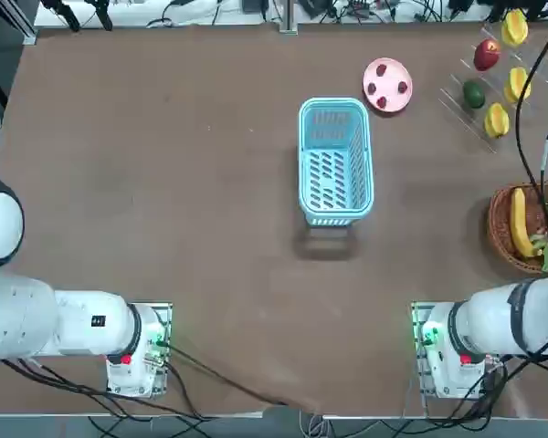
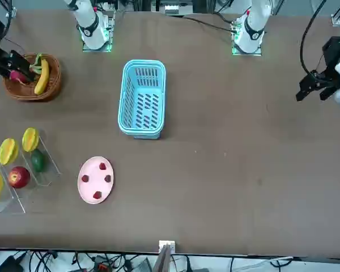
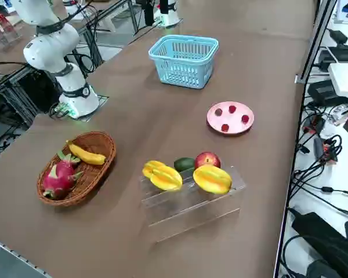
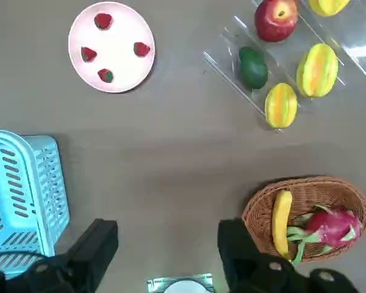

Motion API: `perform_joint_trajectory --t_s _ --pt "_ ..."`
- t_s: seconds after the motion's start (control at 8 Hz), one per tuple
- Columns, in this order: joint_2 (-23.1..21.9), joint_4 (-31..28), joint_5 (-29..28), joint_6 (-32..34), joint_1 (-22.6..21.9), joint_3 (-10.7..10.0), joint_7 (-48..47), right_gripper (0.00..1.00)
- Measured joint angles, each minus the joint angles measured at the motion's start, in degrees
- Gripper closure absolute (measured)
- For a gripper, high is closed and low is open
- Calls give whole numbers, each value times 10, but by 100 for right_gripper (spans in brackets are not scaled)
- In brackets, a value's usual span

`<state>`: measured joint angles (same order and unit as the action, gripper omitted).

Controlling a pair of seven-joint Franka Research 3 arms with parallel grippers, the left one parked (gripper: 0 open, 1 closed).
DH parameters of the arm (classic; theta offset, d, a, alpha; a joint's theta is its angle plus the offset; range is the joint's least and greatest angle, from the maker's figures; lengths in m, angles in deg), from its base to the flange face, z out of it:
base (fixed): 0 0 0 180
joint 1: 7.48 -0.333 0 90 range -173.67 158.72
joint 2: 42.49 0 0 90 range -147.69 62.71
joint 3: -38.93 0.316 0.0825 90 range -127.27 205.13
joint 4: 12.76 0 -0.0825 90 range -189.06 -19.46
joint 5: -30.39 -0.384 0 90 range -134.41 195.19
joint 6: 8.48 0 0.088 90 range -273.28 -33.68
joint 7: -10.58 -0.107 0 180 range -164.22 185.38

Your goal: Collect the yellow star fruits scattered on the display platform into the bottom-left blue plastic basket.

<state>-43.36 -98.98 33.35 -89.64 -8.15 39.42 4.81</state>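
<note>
The right claw (image 4: 168,250) hangs high above the brown surface (image 1: 164,228), its two dark fingers (image 4: 94,244) spread wide apart with nothing between them. In the wrist view it looks down on the bare surface between the blue plastic basket (image 4: 21,195) and a round wicker basket (image 4: 308,213).

The wicker basket sits near the surface's right edge, close ahead of the right arm's base, and holds a banana (image 3: 87,155) and a pink dragon fruit (image 3: 59,176).

Farther along that right edge, toward the far right corner, stands the clear display platform (image 3: 191,205). On it lie the three yellow star fruits (image 3: 162,176), with a red apple (image 3: 207,159) and a dark green fruit (image 3: 184,164) among them.

A pink plate (image 1: 387,85) with four small red berries lies near the far edge, just inward of the platform.

The blue plastic basket stands empty around the middle of the surface, well apart from the star fruits.
</note>
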Motion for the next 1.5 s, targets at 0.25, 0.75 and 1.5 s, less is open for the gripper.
perform_joint_trajectory --t_s 0.25,0.75,1.5 --pt "-1 0 0 1 0 0 0 0" --pt "2 0 0 6 0 0 0 0" --pt "48 -8 1 -14 58 -7 15 0"
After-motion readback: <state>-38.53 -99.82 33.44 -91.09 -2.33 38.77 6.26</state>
